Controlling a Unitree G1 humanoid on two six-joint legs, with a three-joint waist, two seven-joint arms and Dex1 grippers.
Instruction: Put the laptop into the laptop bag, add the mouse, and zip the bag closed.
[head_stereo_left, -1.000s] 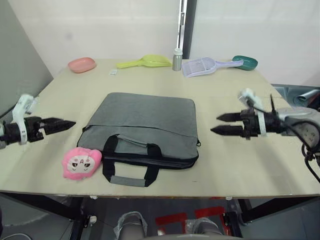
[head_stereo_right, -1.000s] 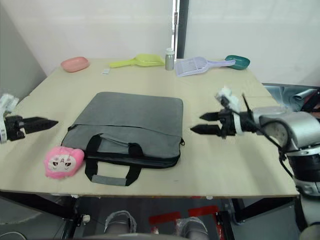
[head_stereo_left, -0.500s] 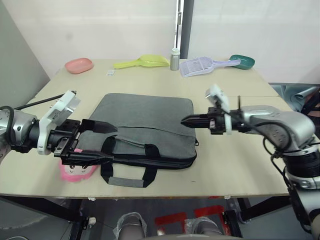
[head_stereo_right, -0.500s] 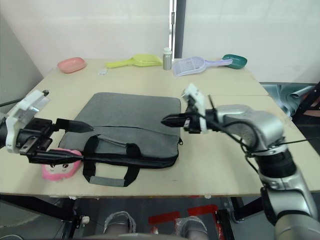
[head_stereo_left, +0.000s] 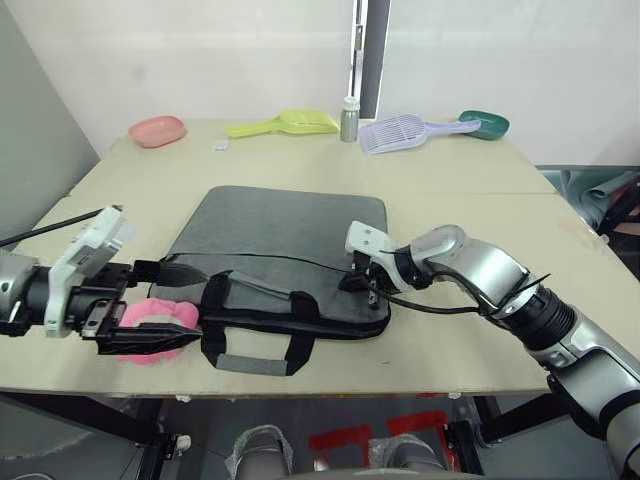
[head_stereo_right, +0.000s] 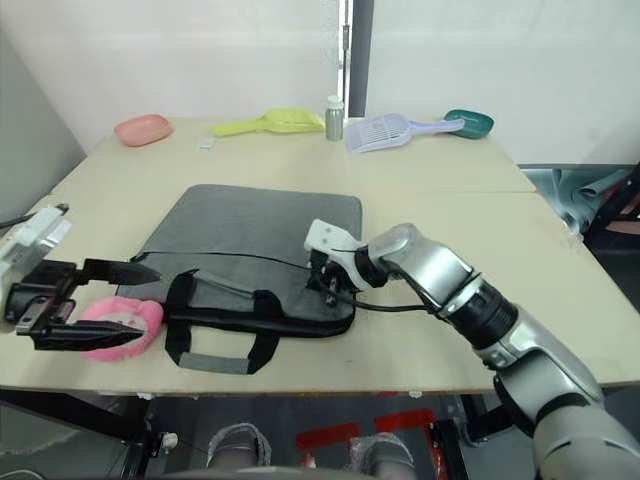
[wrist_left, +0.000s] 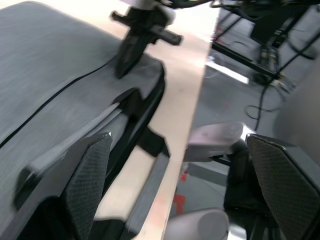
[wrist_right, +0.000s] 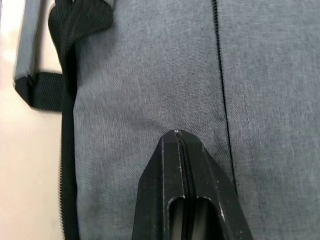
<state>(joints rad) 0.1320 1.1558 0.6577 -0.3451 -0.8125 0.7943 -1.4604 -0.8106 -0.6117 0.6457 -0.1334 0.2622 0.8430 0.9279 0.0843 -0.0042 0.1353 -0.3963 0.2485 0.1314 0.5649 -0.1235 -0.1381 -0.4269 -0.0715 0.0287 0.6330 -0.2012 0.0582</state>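
The grey laptop bag (head_stereo_left: 285, 235) lies flat mid-table, its black handles (head_stereo_left: 255, 330) toward the front edge. My right gripper (head_stereo_left: 356, 283) is shut with nothing between its fingers. Its tip (wrist_right: 176, 135) rests on the bag's fabric at the right front corner, next to the zipper line. My left gripper (head_stereo_left: 185, 303) stands wide open at the bag's left front corner. One finger is over the bag's edge, the other (head_stereo_right: 100, 338) over a pink plush toy. The left wrist view shows both fingers (wrist_left: 87, 175) spread apart, with the bag (wrist_left: 50, 75) between and ahead. Laptop and mouse are out of view.
The pink plush toy (head_stereo_left: 150, 325) sits at the bag's left front corner, under my left gripper. Along the back edge of the table (head_stereo_left: 480, 330) stand a pink dish (head_stereo_left: 157, 130), a yellow scoop (head_stereo_left: 290, 123), a small bottle (head_stereo_left: 349, 118), a lilac scoop (head_stereo_left: 405, 131) and a green scoop (head_stereo_left: 487, 124).
My right gripper shut, swung in from the right and came down onto the bag's right front corner. My left gripper came in from the left to the bag's left front corner, still open.
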